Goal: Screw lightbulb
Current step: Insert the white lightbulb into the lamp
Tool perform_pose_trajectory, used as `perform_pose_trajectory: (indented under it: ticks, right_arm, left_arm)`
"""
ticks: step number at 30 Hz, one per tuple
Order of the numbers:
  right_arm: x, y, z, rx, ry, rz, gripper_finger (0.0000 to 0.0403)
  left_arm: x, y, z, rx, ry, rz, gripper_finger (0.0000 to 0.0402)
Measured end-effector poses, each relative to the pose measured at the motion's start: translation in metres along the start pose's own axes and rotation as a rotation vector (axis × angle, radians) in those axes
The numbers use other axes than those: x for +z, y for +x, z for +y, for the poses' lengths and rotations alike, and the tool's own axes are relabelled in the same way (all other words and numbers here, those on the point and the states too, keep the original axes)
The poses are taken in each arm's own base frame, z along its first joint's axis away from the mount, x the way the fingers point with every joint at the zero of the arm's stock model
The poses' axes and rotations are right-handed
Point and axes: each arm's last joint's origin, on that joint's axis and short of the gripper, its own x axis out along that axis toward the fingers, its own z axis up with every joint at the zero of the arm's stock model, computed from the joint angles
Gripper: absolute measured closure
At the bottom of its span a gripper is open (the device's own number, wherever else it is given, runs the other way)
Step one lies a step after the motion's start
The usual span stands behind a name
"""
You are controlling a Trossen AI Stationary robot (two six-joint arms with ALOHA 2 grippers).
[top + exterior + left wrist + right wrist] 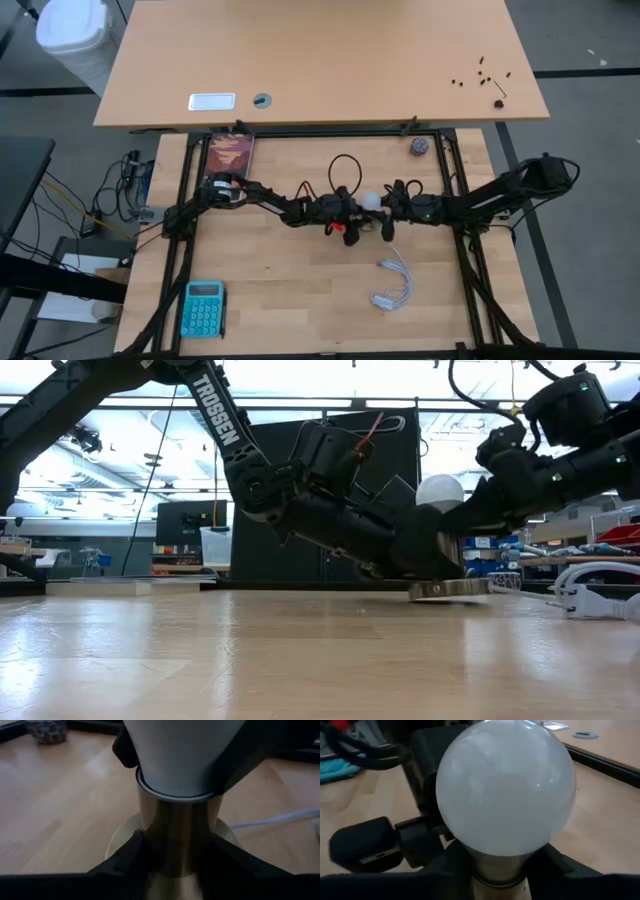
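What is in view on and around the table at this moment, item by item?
lightbulb: one, white, mid-table, upright in the socket
socket: one, brass-coloured, on a round base mid-table
calculator: one, teal, near left corner
cable: one, white, coiled, near side, right of centre
book: one, dark reddish cover, far left edge
ball: one, small, patterned, far right edge
second desk: one, light wood, behind the table, with small dark bits at its right end
bin: one, white, far left on the floor
left pincer: closed on the socket
right pincer: around the lightbulb's neck
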Motion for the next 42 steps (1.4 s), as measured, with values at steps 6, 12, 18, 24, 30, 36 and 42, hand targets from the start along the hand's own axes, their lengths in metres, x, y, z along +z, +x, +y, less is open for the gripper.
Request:
perform_pose_trajectory:
  ticks: [6,12,18,24,30,36,42]
  right_arm:
    - [0.0,0.01,0.002,-0.084,0.044,-0.002,0.0258]
    - [0.007,0.036,0.015,-0.264,-0.013,-0.025,0.0254]
    - [0.002,0.04,0.023,-0.312,0.032,-0.043,0.0248]
    - [0.006,0.033,0.031,-0.238,0.072,-0.055,0.0205]
    - [0.018,0.025,0.031,-0.121,0.144,-0.036,0.0121]
    - [0.025,0.01,0.027,-0.054,0.044,0.077,0.0063]
    - [0.026,0.006,0.022,0.085,-0.042,0.143,0.0061]
  left_arm:
    - [-0.001,-0.001,0.0,0.057,-0.072,-0.012,0.0224]
    - [-0.001,-0.002,-0.004,0.193,-0.164,-0.065,0.0223]
    - [-0.009,-0.008,-0.002,0.197,-0.19,-0.07,0.0224]
    - [-0.007,-0.008,-0.005,0.166,-0.169,-0.099,0.0223]
    - [-0.006,-0.008,-0.007,0.139,-0.168,-0.105,0.0214]
    - [-0.006,-0.007,-0.007,0.095,-0.166,-0.092,0.0215]
    - [-0.005,-0.007,-0.011,-0.069,-0.123,-0.072,0.0215]
